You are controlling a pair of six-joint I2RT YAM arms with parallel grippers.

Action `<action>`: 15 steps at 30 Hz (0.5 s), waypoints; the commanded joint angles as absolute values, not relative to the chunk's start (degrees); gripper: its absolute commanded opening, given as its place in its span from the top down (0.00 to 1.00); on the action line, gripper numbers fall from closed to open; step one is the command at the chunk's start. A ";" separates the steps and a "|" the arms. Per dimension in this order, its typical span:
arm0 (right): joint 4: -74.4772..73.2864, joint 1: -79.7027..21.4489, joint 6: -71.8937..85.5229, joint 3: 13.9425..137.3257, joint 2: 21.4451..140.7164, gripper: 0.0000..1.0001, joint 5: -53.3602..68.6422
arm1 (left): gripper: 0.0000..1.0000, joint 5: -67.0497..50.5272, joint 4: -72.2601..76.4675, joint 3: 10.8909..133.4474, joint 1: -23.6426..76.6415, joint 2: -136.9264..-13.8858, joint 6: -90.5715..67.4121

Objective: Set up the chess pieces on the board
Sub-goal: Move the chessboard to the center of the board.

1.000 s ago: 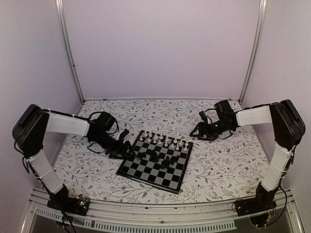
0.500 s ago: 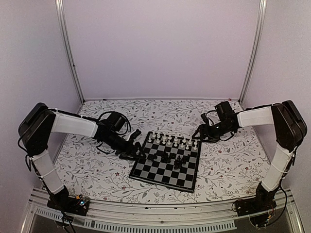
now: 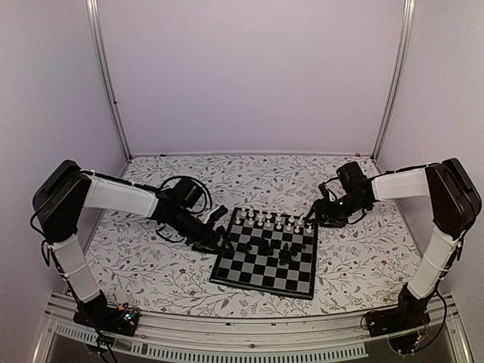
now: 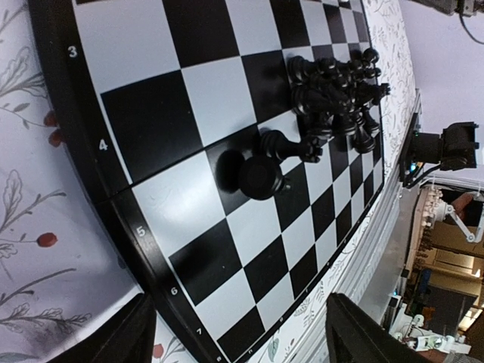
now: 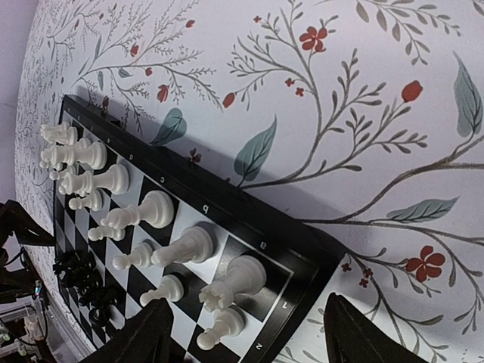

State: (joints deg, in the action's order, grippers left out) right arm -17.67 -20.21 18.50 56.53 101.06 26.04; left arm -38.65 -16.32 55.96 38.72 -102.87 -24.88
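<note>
The board (image 3: 261, 274) lies askew on the floral cover, right of centre. White chess pieces (image 3: 272, 222) stand in two rows along its far side. Black chess pieces (image 3: 269, 246) crowd together mid-board, several lying over. My left gripper (image 3: 220, 233) is open and low at the board's left rim; in the left wrist view the board (image 4: 204, 91) and black pieces (image 4: 333, 83) fill the space ahead of the left gripper (image 4: 242, 340). My right gripper (image 3: 312, 219) is open at the far right corner. There the right gripper (image 5: 249, 340) straddles the corner rim (image 5: 302, 257) beside white pieces (image 5: 234, 280).
The floral table cover (image 3: 144, 265) spreads around the board. White walls with metal posts (image 3: 113, 98) close the back and sides. A metal rail (image 3: 249, 336) runs along the near edge, with both arm bases on it.
The board has slid rightward and turned a little, with the left gripper following against its left rim. The right gripper has backed slightly right and nearer, staying at the far right corner.
</note>
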 commanded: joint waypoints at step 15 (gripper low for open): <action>-14.78 -20.19 19.86 61.24 106.67 0.28 31.00 | 0.21 -39.29 -16.63 55.54 40.34 -102.75 -23.74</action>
